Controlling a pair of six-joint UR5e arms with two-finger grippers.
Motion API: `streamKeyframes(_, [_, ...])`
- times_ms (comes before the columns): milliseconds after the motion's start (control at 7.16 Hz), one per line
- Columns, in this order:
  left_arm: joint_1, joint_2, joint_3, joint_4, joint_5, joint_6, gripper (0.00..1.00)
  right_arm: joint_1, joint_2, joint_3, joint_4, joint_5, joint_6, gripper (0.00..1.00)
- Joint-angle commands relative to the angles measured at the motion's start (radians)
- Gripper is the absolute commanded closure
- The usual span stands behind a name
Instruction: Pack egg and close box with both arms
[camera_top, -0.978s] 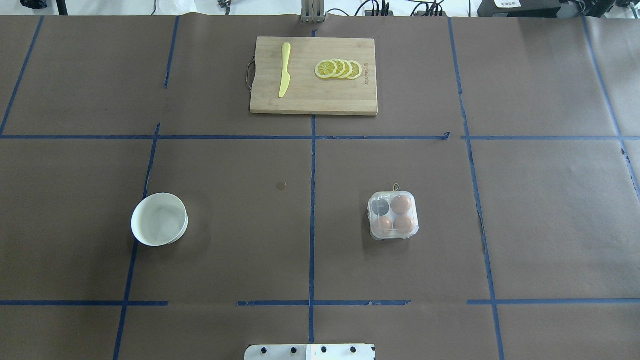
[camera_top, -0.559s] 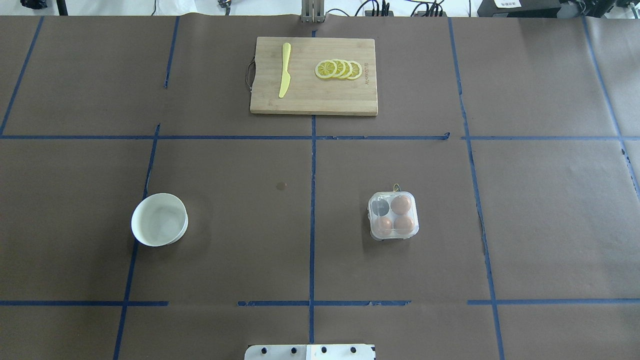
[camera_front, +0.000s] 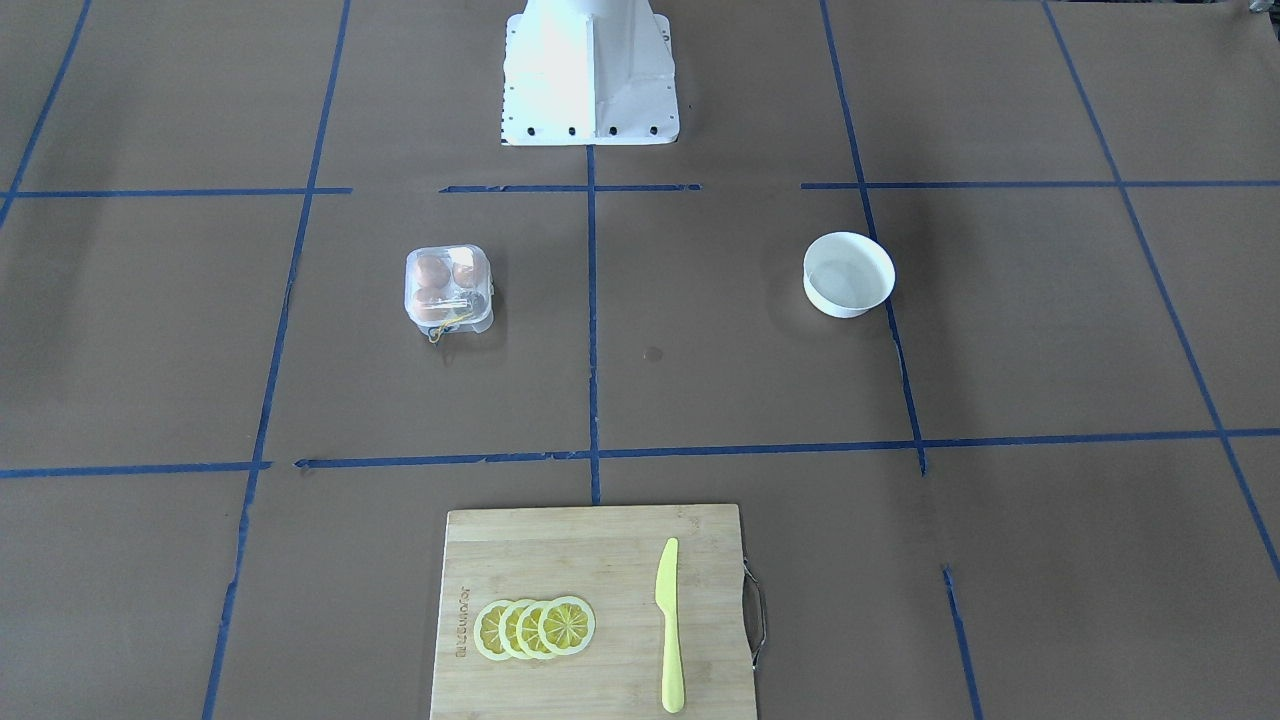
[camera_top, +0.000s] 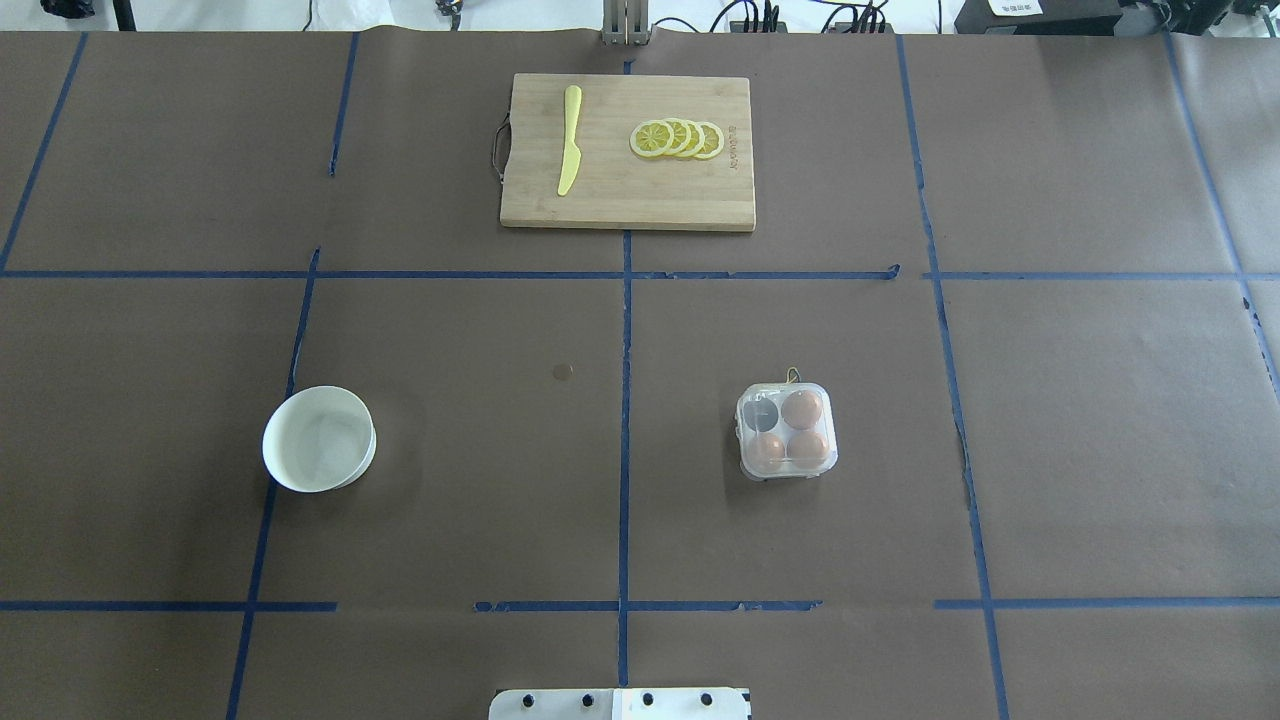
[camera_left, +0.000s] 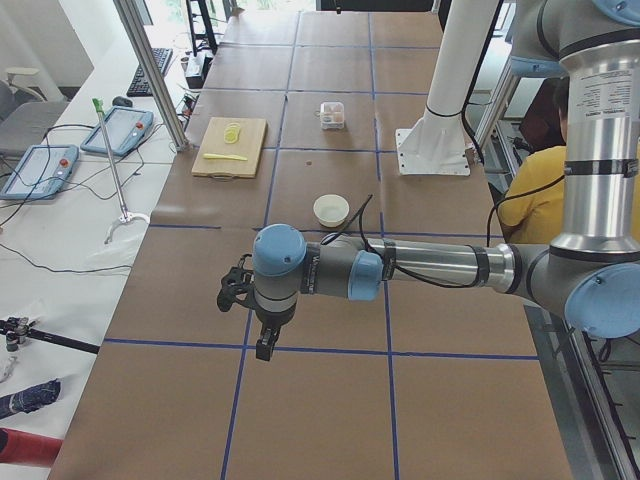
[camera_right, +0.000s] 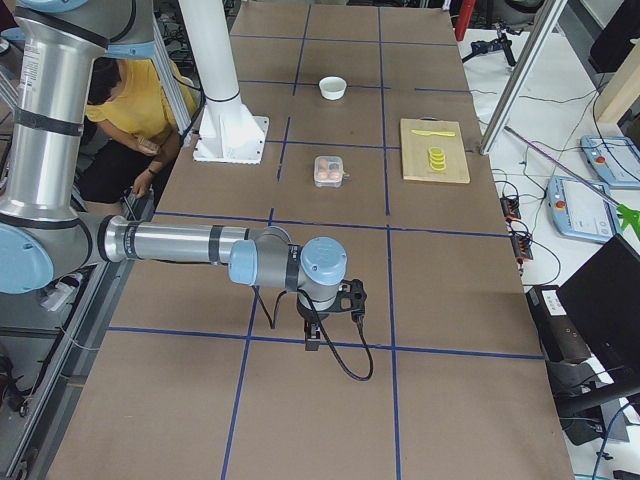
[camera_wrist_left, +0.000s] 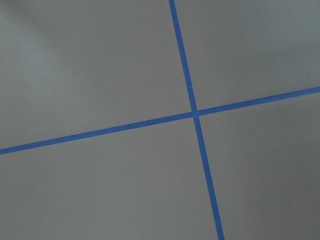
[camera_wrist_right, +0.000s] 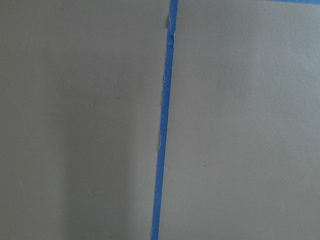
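Note:
The clear box (camera_top: 787, 431) stands right of the table's middle with its lid down and a thin yellow loop at its far edge. Three orange-brown eggs sit in it: one (camera_top: 802, 408) at the back right, two (camera_top: 768, 450) (camera_top: 808, 446) in front. The back-left cup (camera_top: 762, 412) looks grey. The box also shows in the front-facing view (camera_front: 448, 288). Both grippers are far from it, out at the table's ends. The left gripper (camera_left: 264, 346) and the right gripper (camera_right: 312, 335) hang over bare paper. I cannot tell if they are open or shut.
A white bowl (camera_top: 272, 440) stands empty left of the middle. A wooden cutting board (camera_top: 627, 205) at the far edge carries a yellow knife (camera_top: 569, 140) and lemon slices (camera_top: 678, 138). The white pedestal base (camera_front: 588, 75) is at the near edge. A person in yellow (camera_right: 135, 110) sits behind the robot.

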Motion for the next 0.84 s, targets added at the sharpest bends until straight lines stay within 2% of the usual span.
streamKeyframes(0, [0.001, 0.002, 0.008, 0.004, 0.004, -0.003, 0.0, 0.0, 0.001, 0.002, 0.002, 0.004, -0.003, 0.0])
streamKeyframes(698, [0.041, 0.052, 0.012, 0.066, 0.003, 0.0, 0.0, 0.0, -0.002, 0.003, 0.002, 0.001, -0.005, 0.0])
